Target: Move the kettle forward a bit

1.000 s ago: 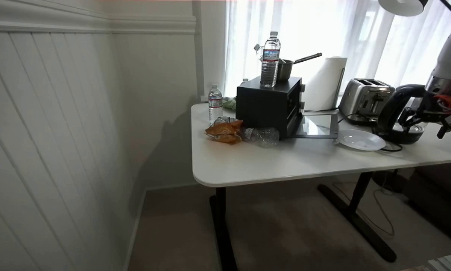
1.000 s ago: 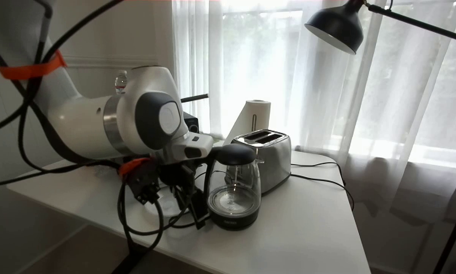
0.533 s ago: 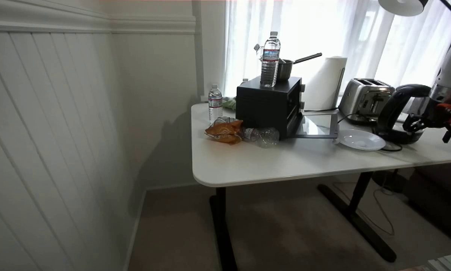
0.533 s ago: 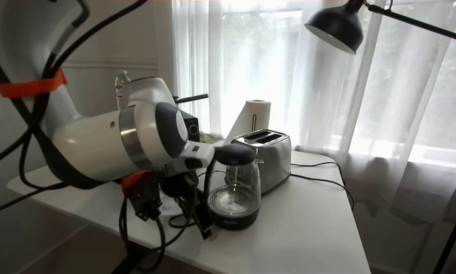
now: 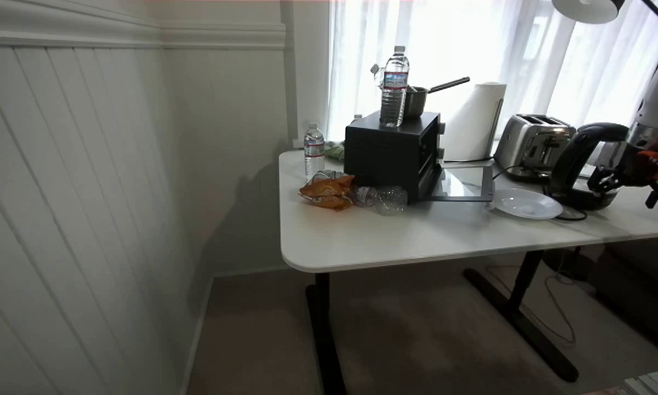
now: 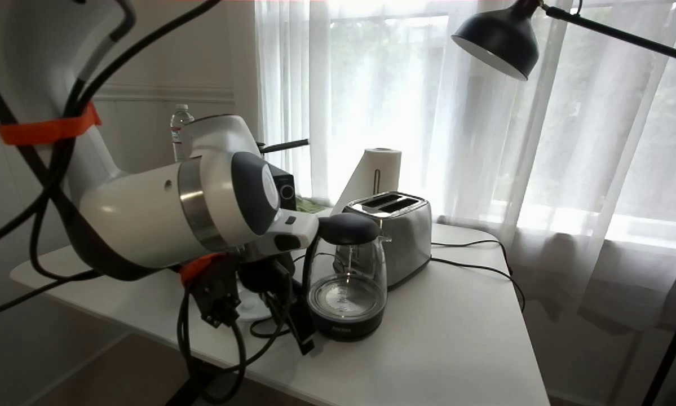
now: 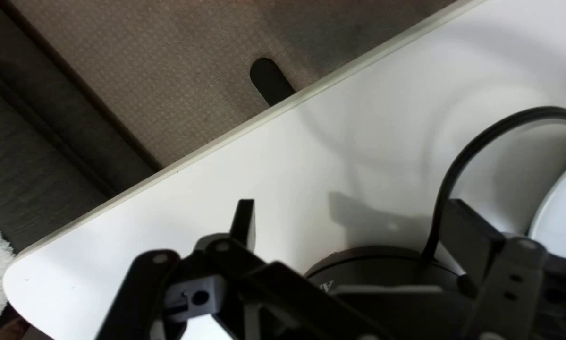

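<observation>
Nearest in an exterior view, the white, jointed robot arm [image 6: 146, 211] bears a black, two-fingered gripper [image 7: 353, 224], its fingers wide apart with nothing clamped between them in the wrist view. Just beside it, the rounded kettle [image 6: 346, 282] of clear glass and black plastic stands upright on the smooth white tabletop [image 6: 450, 332]; I cannot tell whether they touch. Close behind sits the boxy, shiny silver toaster [image 6: 410, 245], then the white paper-towel roll [image 6: 384, 169], and farthest the sheer white fabric curtains [image 6: 383, 96]
</observation>
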Robot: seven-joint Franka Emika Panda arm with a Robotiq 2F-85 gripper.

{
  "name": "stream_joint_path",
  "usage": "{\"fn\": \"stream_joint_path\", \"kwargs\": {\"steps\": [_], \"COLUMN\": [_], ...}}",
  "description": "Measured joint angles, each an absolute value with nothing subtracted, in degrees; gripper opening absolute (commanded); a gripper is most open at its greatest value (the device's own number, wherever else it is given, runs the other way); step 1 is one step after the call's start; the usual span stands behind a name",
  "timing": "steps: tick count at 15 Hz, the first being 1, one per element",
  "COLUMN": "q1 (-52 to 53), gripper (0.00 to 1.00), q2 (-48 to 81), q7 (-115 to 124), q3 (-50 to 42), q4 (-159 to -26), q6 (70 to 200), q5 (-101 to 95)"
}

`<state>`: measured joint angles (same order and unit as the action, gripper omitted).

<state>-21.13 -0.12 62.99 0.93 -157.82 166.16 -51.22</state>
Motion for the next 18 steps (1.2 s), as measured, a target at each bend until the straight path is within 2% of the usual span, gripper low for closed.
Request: {"fn": "stream_joint_path", "kwargs": {"steps": [5, 18], "q1": [-21.13, -20.96], "gripper": [1.00, 1.00], "q2": [1.69, 8.21], "q7": [65.94, 86.82], "q3": [0.71, -1.30], "q4": [-155.60, -149.20], "q6": [168.23, 170.58], "q5": [-53.27, -73.53]}}
